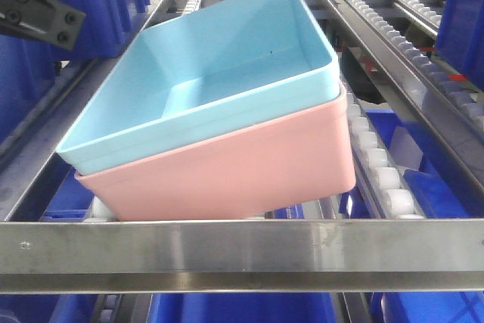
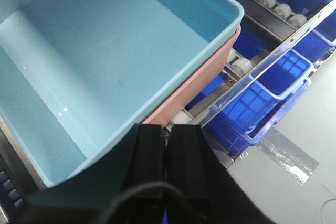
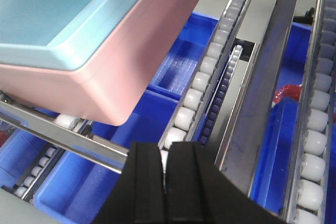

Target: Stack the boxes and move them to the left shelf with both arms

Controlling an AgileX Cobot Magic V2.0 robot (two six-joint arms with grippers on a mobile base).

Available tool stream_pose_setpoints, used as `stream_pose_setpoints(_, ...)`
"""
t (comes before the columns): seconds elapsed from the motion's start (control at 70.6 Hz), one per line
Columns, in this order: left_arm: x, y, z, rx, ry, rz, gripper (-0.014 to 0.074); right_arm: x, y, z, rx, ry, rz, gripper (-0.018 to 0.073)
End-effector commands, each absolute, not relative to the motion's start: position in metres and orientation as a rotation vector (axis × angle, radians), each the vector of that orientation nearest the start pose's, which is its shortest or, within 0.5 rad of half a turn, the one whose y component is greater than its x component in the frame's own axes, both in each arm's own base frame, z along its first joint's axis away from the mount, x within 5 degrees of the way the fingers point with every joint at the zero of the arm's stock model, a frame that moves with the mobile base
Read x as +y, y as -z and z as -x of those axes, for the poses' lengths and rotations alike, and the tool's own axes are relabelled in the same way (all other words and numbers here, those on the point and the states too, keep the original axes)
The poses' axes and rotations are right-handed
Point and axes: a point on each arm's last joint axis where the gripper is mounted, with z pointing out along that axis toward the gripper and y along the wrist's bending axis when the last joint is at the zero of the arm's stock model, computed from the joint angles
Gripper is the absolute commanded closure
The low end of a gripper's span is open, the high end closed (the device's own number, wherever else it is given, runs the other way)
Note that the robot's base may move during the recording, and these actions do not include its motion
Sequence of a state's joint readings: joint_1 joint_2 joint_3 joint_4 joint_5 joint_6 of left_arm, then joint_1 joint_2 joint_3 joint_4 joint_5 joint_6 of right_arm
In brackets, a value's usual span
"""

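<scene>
Both the left gripper (image 2: 167, 145) and right gripper (image 3: 164, 169) are seen closed, holding nothing. Beyond the front rail (image 1: 242, 251), the blue bin (image 1: 227, 73) is nested in the pink bin (image 1: 249, 168), resting skewed on the rollers (image 1: 378, 160), with open track behind.

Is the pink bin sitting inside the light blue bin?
No, the light blue bin is nested inside the pink bin, whose wall shows below the blue rim.
</scene>
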State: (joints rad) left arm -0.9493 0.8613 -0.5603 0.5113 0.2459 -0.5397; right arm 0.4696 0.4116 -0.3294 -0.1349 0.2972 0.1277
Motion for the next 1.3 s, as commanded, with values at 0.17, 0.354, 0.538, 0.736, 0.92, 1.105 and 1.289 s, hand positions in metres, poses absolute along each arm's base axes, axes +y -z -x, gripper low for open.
stream_pose_setpoints(0.17, -0.142, -0.310, -0.109, 1.751, 0.576, -0.824, 0.0605, 0.041, -0.285, -0.087, 1.714, -0.288, 0.414, 0.0524)
stream_pose_setpoints(0.354, -0.142, -0.310, -0.109, 1.751, 0.576, -0.824, 0.0605, 0.041, -0.285, -0.087, 1.714, -0.288, 0.414, 0.0524)
stream_pose_setpoints(0.538, -0.142, -0.310, -0.109, 1.782, 0.627, -0.780, 0.0605, 0.041, -0.285, -0.087, 1.714, -0.288, 0.414, 0.0524)
stream_pose_setpoints(0.736, -0.137, -0.308, -0.097, 1.769, 0.706, -0.814, 0.0605, 0.041, -0.285, -0.087, 1.714, -0.288, 0.414, 0.0524)
stream_pose_setpoints(0.92, -0.113, -0.284, -0.079, 1.730, 0.762, -0.765, 0.0605, 0.041, -0.285, -0.087, 1.714, -0.288, 0.414, 0.0524)
stream_pose_setpoints(1.105, -0.083, -0.257, -0.066, 1.715, 0.738, -0.680, 0.0605, 0.041, -0.285, -0.087, 1.714, -0.288, 0.414, 0.0524)
stream_pose_setpoints(1.289, -0.052, -0.240, -0.060, 1.656, 0.626, -0.495, 0.0605, 0.041, -0.285, -0.087, 1.714, -0.288, 0.414, 0.0524)
